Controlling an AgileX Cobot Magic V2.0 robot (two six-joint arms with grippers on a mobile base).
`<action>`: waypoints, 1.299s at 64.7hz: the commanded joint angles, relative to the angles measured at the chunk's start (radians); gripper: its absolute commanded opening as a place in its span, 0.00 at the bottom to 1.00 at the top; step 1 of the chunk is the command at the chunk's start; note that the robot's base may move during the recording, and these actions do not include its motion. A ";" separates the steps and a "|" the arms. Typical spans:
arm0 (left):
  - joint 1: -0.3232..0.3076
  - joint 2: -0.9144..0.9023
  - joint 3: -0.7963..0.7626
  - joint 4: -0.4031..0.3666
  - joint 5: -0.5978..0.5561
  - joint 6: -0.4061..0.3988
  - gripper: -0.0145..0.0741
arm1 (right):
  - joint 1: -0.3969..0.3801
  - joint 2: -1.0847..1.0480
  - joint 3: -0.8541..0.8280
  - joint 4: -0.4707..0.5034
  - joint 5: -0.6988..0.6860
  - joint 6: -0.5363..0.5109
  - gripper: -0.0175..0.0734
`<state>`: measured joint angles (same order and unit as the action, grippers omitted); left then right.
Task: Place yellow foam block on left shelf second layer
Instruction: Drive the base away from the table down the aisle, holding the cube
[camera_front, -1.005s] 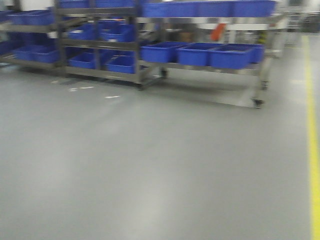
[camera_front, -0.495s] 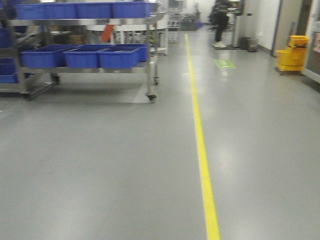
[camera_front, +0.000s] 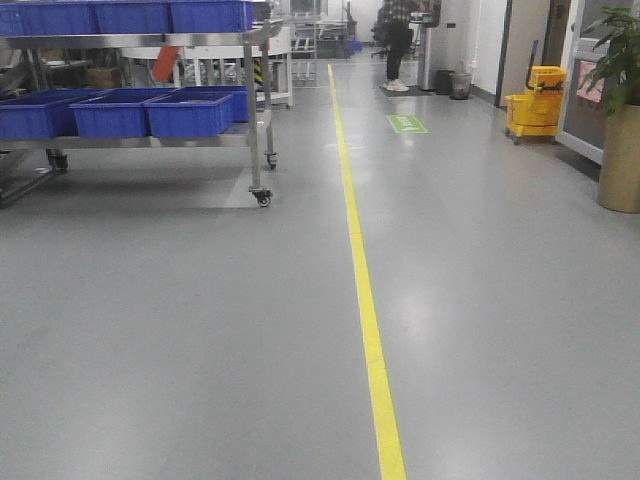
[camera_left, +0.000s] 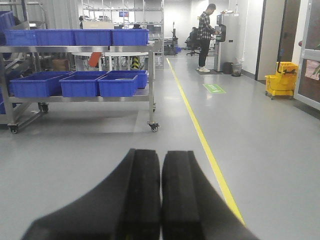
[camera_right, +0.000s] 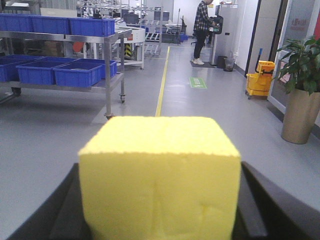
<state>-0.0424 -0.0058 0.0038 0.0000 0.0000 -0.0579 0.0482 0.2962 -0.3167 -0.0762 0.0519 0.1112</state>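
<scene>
Two pincers were inspected. The right pincer (camera_right: 160, 220) was clamped on the yellow foam block (camera_right: 160, 170), with black fingers (camera_right: 262, 210) flanking the cube at 3 and 9 o'clock; the block filled the lower right wrist view. The left pincer (camera_left: 161, 200) was fully closed, pads (camera_left: 142, 200) touching and nothing between them. Ahead in the front view, a wheeled metal rack (camera_front: 150, 41) carrying blue bins (camera_front: 190, 112) stood at 10 o'clock. A yellow floor line (camera_front: 365, 300) ran toward 12 o'clock, and a yellow mop bucket (camera_front: 535, 100) sat at 2 o'clock.

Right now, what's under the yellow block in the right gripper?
Black gripper fingers flank the block low on both sides. Its underside and whatever lies beneath it are hidden by the block itself.
</scene>
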 joint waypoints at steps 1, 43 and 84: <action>0.000 -0.021 0.027 -0.006 -0.081 -0.003 0.30 | -0.008 0.009 -0.029 -0.010 -0.093 -0.007 0.66; 0.000 -0.021 0.027 -0.006 -0.081 -0.003 0.30 | -0.008 0.009 -0.029 -0.010 -0.093 -0.007 0.66; 0.000 -0.021 0.027 -0.006 -0.081 -0.003 0.30 | -0.008 0.009 -0.029 -0.010 -0.093 -0.007 0.66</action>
<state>-0.0424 -0.0058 0.0038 0.0000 0.0000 -0.0579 0.0482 0.2962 -0.3167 -0.0762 0.0519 0.1112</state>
